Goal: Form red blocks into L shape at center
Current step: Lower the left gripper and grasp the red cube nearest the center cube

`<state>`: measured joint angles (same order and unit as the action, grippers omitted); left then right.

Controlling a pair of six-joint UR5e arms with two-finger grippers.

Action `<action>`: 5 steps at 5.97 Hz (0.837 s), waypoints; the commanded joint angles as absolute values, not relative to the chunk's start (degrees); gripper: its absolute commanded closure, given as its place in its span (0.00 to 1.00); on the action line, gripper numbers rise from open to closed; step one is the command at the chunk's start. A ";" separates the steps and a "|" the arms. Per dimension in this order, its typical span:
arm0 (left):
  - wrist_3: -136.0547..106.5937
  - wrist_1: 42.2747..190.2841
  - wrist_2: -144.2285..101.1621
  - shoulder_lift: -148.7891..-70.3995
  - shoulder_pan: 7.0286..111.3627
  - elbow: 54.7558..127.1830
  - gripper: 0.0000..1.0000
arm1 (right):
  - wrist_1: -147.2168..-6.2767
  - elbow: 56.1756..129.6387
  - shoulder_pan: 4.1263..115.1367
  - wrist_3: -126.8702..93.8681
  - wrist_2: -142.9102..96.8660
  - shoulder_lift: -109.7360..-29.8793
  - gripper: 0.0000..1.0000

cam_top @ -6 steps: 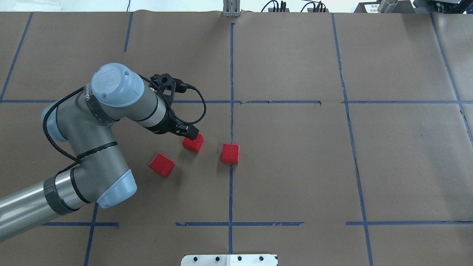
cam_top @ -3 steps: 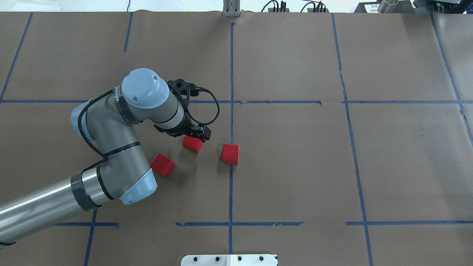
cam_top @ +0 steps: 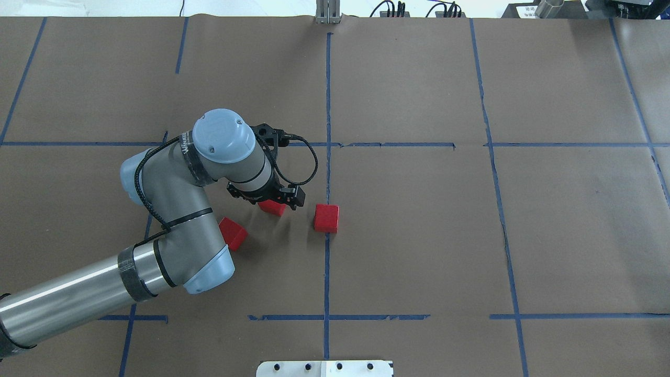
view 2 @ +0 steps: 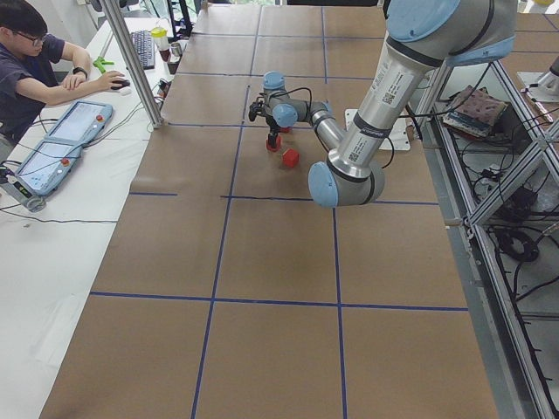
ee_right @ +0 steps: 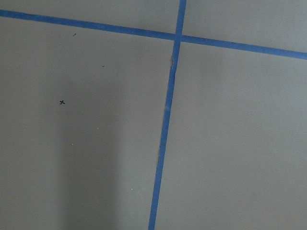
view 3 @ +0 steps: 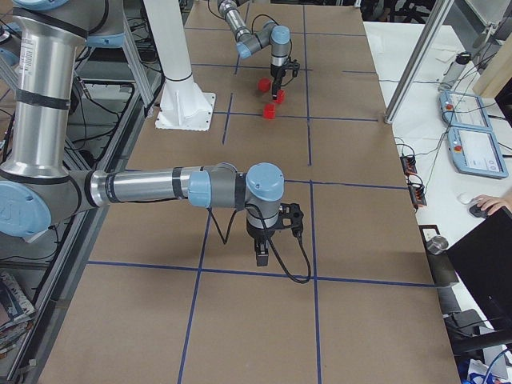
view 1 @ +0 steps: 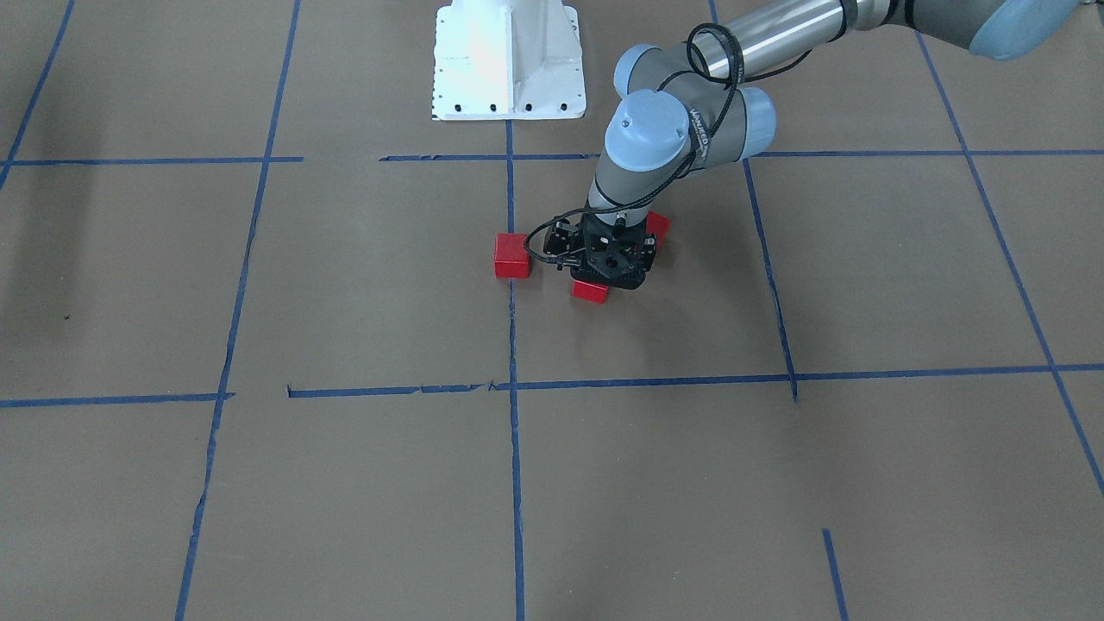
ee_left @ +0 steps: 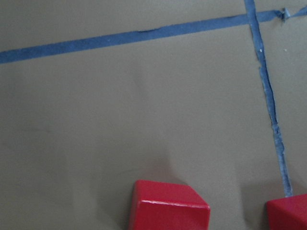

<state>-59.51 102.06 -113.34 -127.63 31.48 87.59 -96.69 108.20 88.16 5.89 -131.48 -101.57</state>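
One gripper only was near the work: the left gripper [view 1: 604, 281] hung low, pointing down, directly over the middle block [cam_top: 273, 208] of the three red blocks. Its black body covered most of this block in both the overhead and the front-facing view. The wrist camera showed no fingers, but the jaws were wide apart, not closed on the block. In the wrist view the block appeared to sit flat on the bench [cam_top: 419, 235] with a shadow beside it, so I judge that it was not lifted.

To one side of it, near but not touching, the second block [cam_top: 326, 218] sat on the long blue tape line [cam_top: 327, 272] that marks the center. This one seemed to be in its place already. On the other side, the third block [cam_top: 234, 234] lay turned at an angle, partly hidden by the left arm [cam_top: 172, 209], and apart from the other two.

The right gripper [view 3: 262, 254] was well apart from the blocks, over bare paper near a crossing of tape lines. It showed only in the side view, so whether it was open or closed cannot be told.

As a judgement, the task was at an early stage. No two blocks touched, the L shape did not exist, and two blocks had to be brought against the one on the line.
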 commanded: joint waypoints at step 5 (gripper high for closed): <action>-55.28 102.13 -110.21 -128.32 31.55 86.31 0.15 | -96.68 108.11 88.15 6.15 -131.40 -101.60 0.00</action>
